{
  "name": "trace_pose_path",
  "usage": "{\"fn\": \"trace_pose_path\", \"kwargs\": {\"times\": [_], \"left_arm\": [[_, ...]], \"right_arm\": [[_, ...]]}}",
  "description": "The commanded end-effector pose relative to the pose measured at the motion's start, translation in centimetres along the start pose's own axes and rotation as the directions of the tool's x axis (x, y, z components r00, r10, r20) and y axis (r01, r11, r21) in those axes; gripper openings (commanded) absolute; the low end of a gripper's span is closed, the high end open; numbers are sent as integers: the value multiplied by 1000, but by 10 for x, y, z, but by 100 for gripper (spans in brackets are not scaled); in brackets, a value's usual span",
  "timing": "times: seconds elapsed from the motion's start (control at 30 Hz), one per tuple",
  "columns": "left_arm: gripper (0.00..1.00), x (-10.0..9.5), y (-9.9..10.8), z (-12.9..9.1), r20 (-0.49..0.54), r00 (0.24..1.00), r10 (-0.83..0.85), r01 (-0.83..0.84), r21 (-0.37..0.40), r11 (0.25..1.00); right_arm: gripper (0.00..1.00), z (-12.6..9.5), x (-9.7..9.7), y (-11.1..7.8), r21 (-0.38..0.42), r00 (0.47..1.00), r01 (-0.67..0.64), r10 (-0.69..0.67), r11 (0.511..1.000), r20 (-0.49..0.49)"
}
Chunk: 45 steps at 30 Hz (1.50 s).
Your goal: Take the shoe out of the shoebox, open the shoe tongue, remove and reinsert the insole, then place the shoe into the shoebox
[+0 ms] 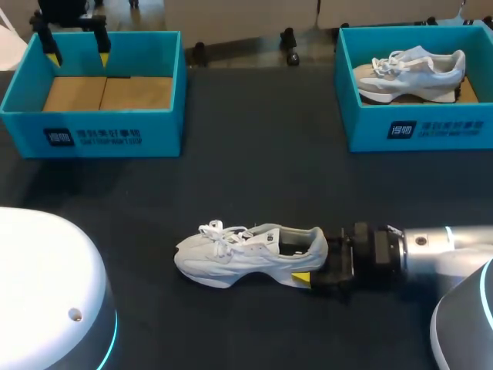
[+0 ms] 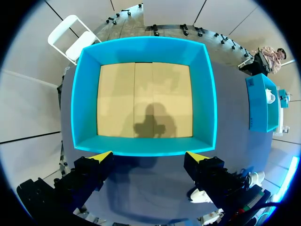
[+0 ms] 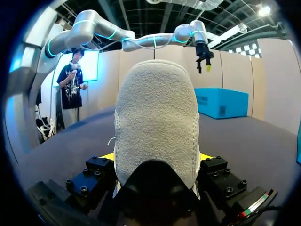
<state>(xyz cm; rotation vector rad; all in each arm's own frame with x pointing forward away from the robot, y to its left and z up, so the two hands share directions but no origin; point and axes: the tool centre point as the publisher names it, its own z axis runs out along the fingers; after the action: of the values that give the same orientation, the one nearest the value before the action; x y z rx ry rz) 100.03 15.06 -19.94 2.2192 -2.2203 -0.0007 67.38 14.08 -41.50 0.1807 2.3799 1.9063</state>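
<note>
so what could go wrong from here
1. The right jaws grip the shoe only at its heel, so it may twist or slip if lifted.
2. Loose laces could snag during handling.
3. The left jaws hang open over the empty box, far from helping.

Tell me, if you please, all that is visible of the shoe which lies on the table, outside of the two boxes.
The shoe is a white and pale grey sneaker with white laces and a thick light sole. It stands upright on its sole on the dark table, toe toward my left side, heel toward my right arm. The heel looks like suede; the right gripper clasps it from both sides.
</note>
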Motion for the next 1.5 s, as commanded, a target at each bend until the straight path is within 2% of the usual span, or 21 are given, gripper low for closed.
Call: {"fn": "trace_pose_path", "kwargs": {"times": [0.03, 0.47, 1.07, 1.1, 1.17, 1.23, 1.3, 1.37, 1.43, 1.5], "left_arm": [[100, 0, 0, 0, 1, 1000, 0, 0, 0, 1000], [100, 0, 0, 0, 1, 1000, 0, 0, 0, 1000], [100, 0, 0, 0, 1, 1000, 0, 0, 0, 1000], [100, 9, 5, -4, 51, 995, -84, 85, -1, 996], [100, 18, 17, -8, 81, 978, -193, 193, 8, 981], [100, 21, 30, -10, 68, 978, -200, 199, 13, 980], [100, 26, 47, -10, 77, 974, -211, 213, -18, 977], [100, 33, 60, -6, 94, 962, -257, 257, 14, 966], [100, 38, 75, -5, 86, 971, -221, 222, -3, 975], [100, 46, 89, -4, 82, 976, -202, 199, 34, 979]], "right_arm": [[0, -2, -6, -2, 8, 999, -1, 2, 1000, -44], [0, -3, -8, 0, 32, 996, 12, -9, 999, -93], [0, -4, -6, 0, 39, 996, 12, -9, 999, -89], [0, -4, -6, 0, 39, 996, 12, -9, 999, -89], [0, -4, -6, 0, 39, 996, 12, -9, 999, -89], [0, -4, -6, 0, 39, 996, 12, -9, 999, -89], [0, -4, -6, 0, 39, 996, 12, -9, 999, -89], [0, -4, -6, 0, 39, 996, 12, -9, 999, -89], [0, -4, -6, 0, 39, 996, 12, -9, 999, -89], [0, -4, -6, 0, 39, 996, 12, -9, 999, -89]]}}
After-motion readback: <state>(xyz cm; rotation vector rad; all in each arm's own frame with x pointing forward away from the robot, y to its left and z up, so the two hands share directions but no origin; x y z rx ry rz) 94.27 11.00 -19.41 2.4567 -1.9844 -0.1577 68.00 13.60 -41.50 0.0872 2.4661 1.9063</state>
